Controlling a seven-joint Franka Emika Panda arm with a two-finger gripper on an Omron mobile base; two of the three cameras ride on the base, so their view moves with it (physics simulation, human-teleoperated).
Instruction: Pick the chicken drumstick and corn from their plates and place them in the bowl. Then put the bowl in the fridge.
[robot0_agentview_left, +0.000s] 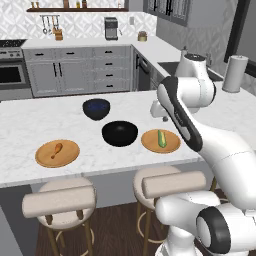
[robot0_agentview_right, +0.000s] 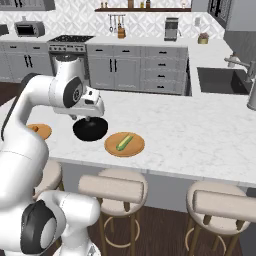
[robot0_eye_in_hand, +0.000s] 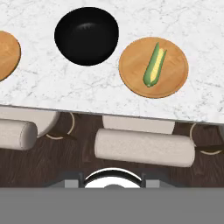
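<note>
On the marble island, the chicken drumstick lies on the left plate. The corn lies on the right plate. Between the two plates stands the black bowl, with nothing in it. My gripper hangs high in front of the island's near edge, short of the corn plate and the bowl. In the hand view its fingertips stand apart with nothing between them, and the bowl and the corn lie far below. The fridge is out of view.
A smaller dark blue bowl sits behind the black bowl. Padded stools stand along the island's near edge. A paper towel roll and a sink are at the right, with cupboards and a stove along the back wall.
</note>
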